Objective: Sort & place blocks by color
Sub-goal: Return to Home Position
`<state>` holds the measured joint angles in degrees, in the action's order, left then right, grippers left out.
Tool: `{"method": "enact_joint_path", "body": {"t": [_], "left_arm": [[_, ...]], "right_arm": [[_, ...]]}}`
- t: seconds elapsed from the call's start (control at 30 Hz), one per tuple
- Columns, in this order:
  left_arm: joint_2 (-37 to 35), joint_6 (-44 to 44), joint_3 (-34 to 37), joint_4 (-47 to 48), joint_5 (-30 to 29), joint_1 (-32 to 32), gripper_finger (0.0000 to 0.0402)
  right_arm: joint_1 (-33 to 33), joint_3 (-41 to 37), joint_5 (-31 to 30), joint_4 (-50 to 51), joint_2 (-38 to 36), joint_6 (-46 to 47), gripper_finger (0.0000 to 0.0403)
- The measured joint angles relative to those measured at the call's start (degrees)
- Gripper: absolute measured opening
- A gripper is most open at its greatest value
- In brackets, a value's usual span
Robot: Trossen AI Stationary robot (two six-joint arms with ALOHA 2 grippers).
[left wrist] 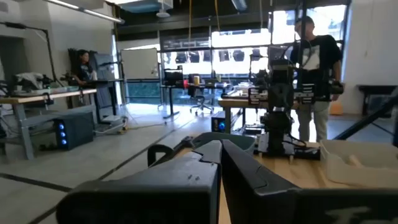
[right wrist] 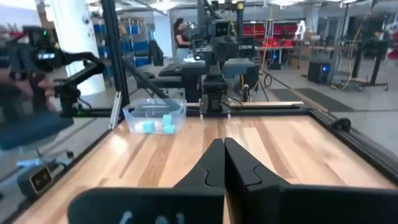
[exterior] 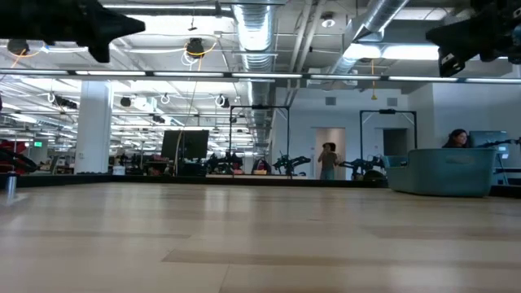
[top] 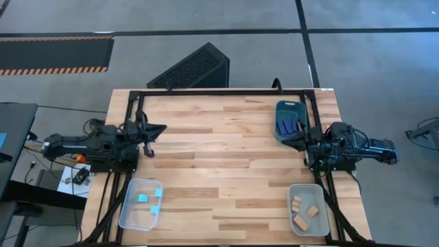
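The table is built of smooth planked wood; the clear tray, of glossy plastic; the pale blocks, of bare wood.

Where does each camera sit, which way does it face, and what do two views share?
High: above the table, looking straight down; both arms show.
Low: at table-top height, looking level into the room; arms at upper corners.
Left wrist: faces the right arm across the table, past shut left gripper.
Right wrist: faces clear tray and left arm, past shut right gripper.
Shared: high and right wrist show the clear tray.
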<state>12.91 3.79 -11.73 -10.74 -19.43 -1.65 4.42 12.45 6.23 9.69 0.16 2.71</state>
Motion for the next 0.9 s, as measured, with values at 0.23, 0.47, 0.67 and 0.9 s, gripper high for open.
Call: {"method": "enact_joint_path", "body": {"t": [0.23, 0.47, 0.67, 0.9], "left_arm": [[-13.01, -1.10, 0.00, 15.91, 0.98, 0.09, 0.0000], [-12.79, -1.34, 0.04, 24.59, -0.96, 0.09, 0.0000], [-12.77, -1.51, 1.15, 25.01, -0.77, 0.09, 0.0000], [-12.77, 0.13, 5.49, 18.83, -0.78, 0.09, 0.0000]], "right_arm": [[-0.33, -3.73, 1.31, -4.52, -0.02, -1.66, 0.0005], [0.81, -9.10, -3.12, -10.12, -0.02, 1.10, 0.0012], [1.73, -9.29, -3.31, -8.93, -0.02, 4.92, 0.0014], [0.49, -9.29, -0.70, -6.70, -0.02, 3.18, 0.0007]]}}
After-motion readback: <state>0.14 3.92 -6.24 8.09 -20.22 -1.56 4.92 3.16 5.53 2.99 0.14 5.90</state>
